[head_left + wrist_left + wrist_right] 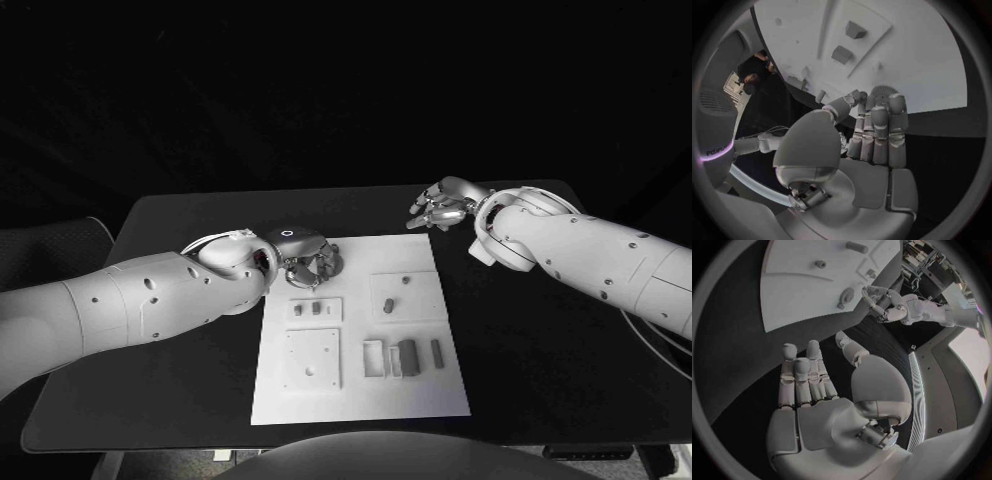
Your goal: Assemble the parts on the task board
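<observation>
The white task board (361, 395) lies mid-table, also seen as the task board (911, 60) and the task board (798, 295). Small dark parts (307, 309) stand in its upper-left plate, and another part (391, 303) sits in the plate to the right. Longer dark parts (408, 355) lie lower right. My left hand (310, 265) hovers over the board's far left corner, fingers pointing down. Its thumb tip meets the fingertips (859, 96); whether something is between them I cannot tell. My right hand (443, 205) hangs over bare table beyond the board's far right corner, fingers (801, 375) spread, holding nothing.
A plate with holes (312, 360) fills the board's lower left. Two raised blocks (848, 42) and a small peg (820, 96) stand on the board near my left hand. Black table (548, 340) surrounds the board on all sides.
</observation>
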You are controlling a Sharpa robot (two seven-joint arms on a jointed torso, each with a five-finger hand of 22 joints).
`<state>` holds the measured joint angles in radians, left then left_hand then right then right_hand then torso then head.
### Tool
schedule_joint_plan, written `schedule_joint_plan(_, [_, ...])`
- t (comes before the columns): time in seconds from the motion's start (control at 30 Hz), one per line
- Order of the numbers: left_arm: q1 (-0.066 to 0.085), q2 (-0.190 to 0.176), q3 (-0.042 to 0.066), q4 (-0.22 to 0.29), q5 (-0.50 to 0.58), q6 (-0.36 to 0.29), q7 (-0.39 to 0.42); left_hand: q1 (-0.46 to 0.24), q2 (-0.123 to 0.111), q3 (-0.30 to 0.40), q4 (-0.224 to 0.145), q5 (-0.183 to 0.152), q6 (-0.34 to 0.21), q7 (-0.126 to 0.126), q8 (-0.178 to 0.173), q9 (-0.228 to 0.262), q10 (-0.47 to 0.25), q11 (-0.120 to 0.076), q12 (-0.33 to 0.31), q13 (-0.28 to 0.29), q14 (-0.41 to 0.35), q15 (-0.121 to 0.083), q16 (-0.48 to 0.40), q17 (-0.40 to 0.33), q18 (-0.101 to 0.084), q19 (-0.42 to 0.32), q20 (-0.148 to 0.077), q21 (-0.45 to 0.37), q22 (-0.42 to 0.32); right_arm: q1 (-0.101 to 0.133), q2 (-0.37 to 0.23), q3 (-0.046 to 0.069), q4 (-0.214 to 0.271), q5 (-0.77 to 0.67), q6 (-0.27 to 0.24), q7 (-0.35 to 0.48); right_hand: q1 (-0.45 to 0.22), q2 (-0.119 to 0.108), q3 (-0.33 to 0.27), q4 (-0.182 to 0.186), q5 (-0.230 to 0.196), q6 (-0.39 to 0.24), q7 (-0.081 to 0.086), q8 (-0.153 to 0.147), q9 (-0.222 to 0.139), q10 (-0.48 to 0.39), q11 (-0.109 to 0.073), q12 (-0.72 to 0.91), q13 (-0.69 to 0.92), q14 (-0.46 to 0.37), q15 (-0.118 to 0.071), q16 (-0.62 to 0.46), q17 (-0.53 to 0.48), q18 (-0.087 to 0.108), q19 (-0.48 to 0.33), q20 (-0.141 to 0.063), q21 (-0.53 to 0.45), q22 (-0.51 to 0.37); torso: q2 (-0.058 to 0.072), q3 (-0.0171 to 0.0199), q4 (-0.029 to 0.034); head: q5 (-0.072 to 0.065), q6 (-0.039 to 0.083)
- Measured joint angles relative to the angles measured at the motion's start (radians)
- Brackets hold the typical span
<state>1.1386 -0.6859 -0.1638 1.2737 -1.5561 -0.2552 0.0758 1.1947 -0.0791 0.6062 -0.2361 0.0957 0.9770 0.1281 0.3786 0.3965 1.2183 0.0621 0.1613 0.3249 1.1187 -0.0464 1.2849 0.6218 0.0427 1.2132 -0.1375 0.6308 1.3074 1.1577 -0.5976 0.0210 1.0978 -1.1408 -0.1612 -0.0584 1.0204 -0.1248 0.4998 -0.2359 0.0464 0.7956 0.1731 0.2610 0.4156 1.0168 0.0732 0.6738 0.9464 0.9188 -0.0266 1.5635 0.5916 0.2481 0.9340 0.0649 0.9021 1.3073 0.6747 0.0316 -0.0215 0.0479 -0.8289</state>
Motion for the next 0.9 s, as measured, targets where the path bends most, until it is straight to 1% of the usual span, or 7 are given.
schedule_joint_plan(0.2, [0.001, -0.027, -0.001, 0.007, 0.008, 0.012, -0.006, 0.000, 0.000, 0.000, 0.000, 0.000, 0.000, 0.000, 0.000, 0.000, 0.000, 0.000, 0.000, 0.000, 0.000, 0.000, 0.000, -0.001, 0.000, 0.000, 0.000, 0.000, 0.000, 0.000, -0.003, 0.000, 0.000, 0.000, 0.000, 0.000, 0.000, 0.000, 0.000, 0.000, 0.000, -0.002, 0.002, 0.000, 0.000, 0.000, 0.000, 0.000, 0.000, 0.002, -0.002, 0.000, 0.000, 0.000, 0.000, 0.000, 0.000, 0.000, 0.000, 0.0000, 0.0000, 0.002, 0.001])
schedule_joint_plan(0.47, [0.001, -0.040, -0.002, 0.012, 0.013, 0.030, -0.014, 0.000, 0.000, -0.003, -0.003, 0.000, -0.002, -0.002, 0.000, 0.001, 0.000, 0.000, -0.002, 0.000, 0.000, 0.000, 0.000, -0.002, 0.000, 0.000, 0.000, 0.000, 0.000, 0.000, -0.004, 0.000, 0.000, 0.000, 0.000, -0.001, 0.000, 0.000, 0.000, 0.000, 0.000, -0.002, 0.003, 0.000, 0.000, 0.000, 0.000, 0.000, 0.000, 0.003, -0.003, 0.000, 0.000, -0.001, 0.000, 0.000, 0.000, 0.000, 0.000, 0.0000, 0.0000, 0.002, 0.000])
schedule_joint_plan(0.77, [0.001, -0.045, -0.002, 0.004, 0.014, 0.069, -0.026, -0.004, 0.003, -0.006, -0.005, 0.000, -0.002, -0.002, -0.001, 0.001, 0.000, 0.000, -0.002, 0.000, 0.000, 0.000, 0.000, -0.005, 0.000, 0.000, 0.000, 0.000, 0.000, 0.000, -0.004, 0.000, 0.000, 0.000, 0.001, -0.001, 0.000, 0.000, 0.000, 0.000, 0.000, 0.000, 0.005, 0.000, 0.000, 0.000, 0.000, 0.000, 0.000, 0.005, -0.001, 0.000, 0.000, -0.001, 0.000, 0.000, 0.000, 0.000, 0.000, 0.0000, 0.0002, 0.001, -0.010])
schedule_joint_plan(0.9, [0.001, -0.044, -0.003, -0.002, 0.014, 0.085, -0.030, -0.009, 0.000, -0.006, -0.005, 0.000, -0.002, -0.002, -0.002, 0.001, -0.001, 0.000, -0.003, 0.000, 0.000, 0.000, 0.000, -0.005, 0.000, -0.002, 0.001, 0.000, 0.001, 0.000, -0.004, 0.000, 0.000, 0.000, 0.001, -0.001, 0.000, 0.000, 0.000, 0.000, 0.000, 0.000, 0.005, 0.000, 0.000, 0.000, 0.000, 0.000, 0.000, 0.005, -0.001, 0.000, 0.000, -0.001, 0.000, 0.000, 0.000, 0.000, 0.000, 0.0000, 0.0002, 0.004, -0.012])
